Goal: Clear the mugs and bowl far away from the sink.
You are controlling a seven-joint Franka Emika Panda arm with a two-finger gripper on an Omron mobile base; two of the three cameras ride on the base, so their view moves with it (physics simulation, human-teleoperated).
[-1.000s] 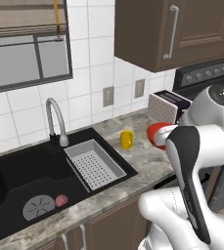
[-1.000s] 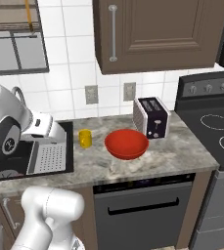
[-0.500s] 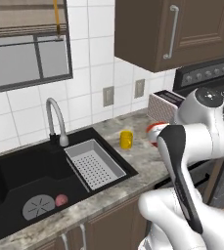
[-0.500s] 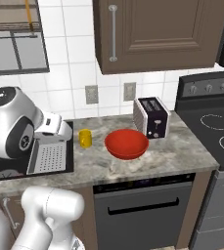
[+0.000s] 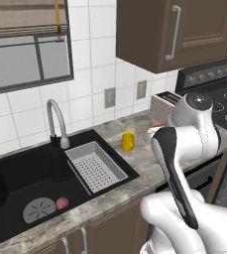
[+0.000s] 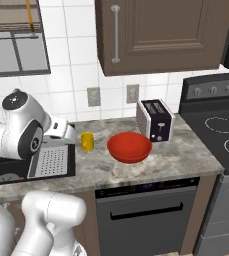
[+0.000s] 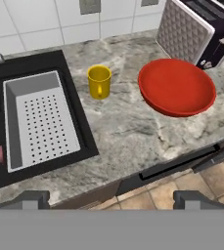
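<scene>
The robot's gripper (image 7: 111, 197) hangs above the front edge of a kitchen counter (image 7: 128, 132), its two fingers spread as wide as they go, holding nothing and touching nothing. Below it on the speckled grey stone stand a yellow mug (image 7: 99, 81) and a red bowl (image 7: 176, 88), near each other but apart. The mug stands upright, its mouth up and its handle turned toward the counter's front edge; it sits just beside the right rim of the black sink (image 7: 79, 117). The bowl rests flat with its open side up, between the mug and a toaster (image 7: 194, 30) that stands against the tiled wall. A grey perforated tray (image 7: 39, 120) lies in the sink's right-hand part, its long side running from back to front, and a curved chrome tap (image 5: 55, 121) rises behind the basin. From the right base view the mug (image 6: 87, 141) and the bowl (image 6: 129, 147) sit left of the toaster (image 6: 156, 120), under a brown wall cabinet (image 6: 161, 35), with a black stove (image 6: 221, 135) at the counter's right end and a dishwasher (image 6: 141, 215) below.
</scene>
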